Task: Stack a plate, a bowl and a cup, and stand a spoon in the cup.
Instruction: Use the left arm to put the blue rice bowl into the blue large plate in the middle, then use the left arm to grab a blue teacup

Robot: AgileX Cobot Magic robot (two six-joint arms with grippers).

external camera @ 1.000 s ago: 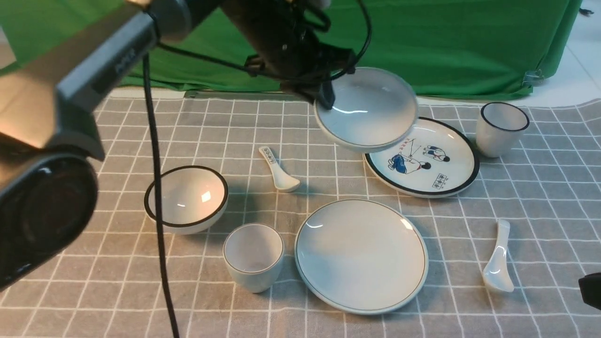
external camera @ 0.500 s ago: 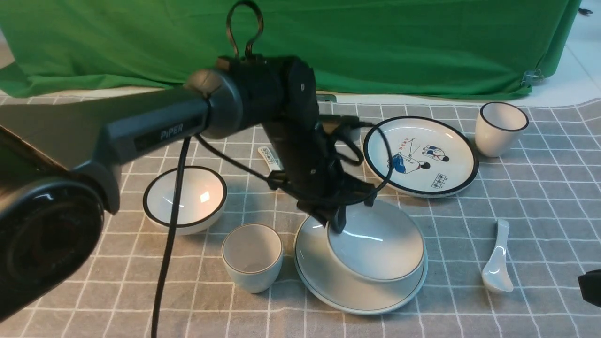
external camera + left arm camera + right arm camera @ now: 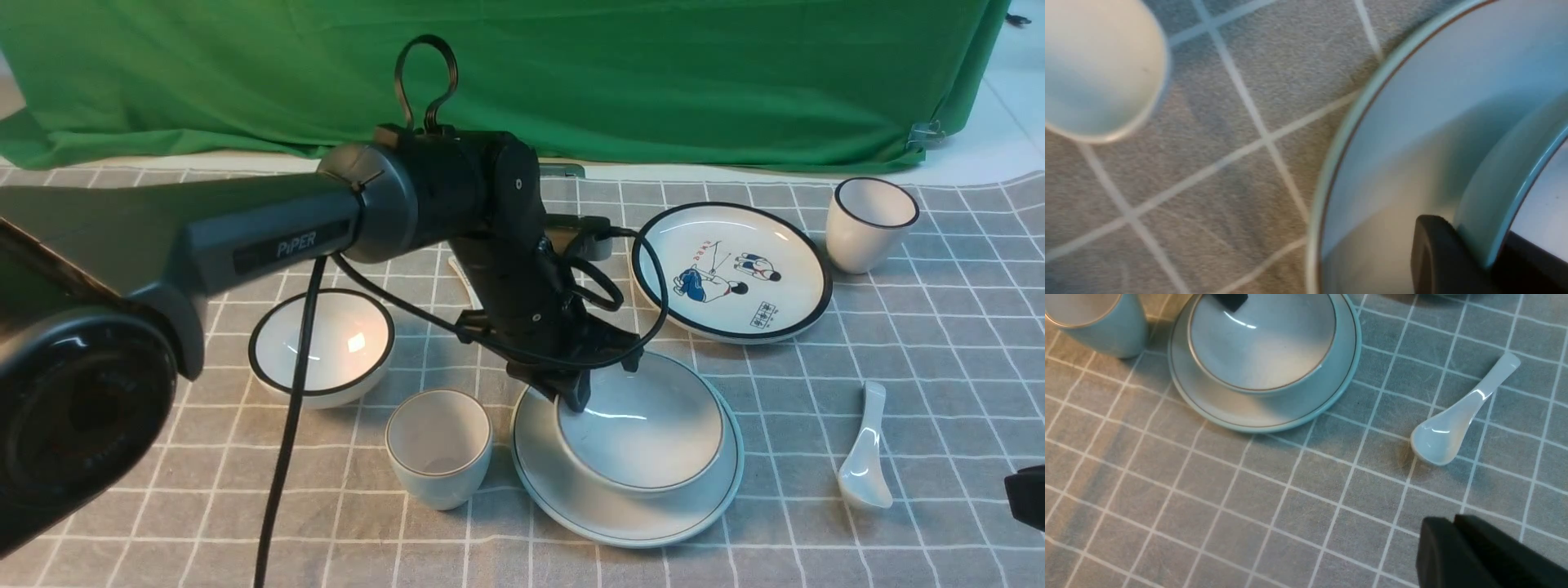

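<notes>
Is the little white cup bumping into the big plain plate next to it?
Apart. The left wrist view shows bare checked cloth lying between the cup and the plate, so their edges do not meet.

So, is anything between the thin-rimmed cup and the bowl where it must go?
Yes: the left gripper straddles the bowl at its rim, on the side facing the cup, over the plate. Nothing else lies between them.

A grey checked cloth (image 3: 939,343) carries the plate (image 3: 571,498), cup (image 3: 439,449), spoon (image 3: 865,457), a black-rimmed bowl (image 3: 322,347), cartoon plate (image 3: 735,269) and black-rimmed cup (image 3: 869,224).
</notes>
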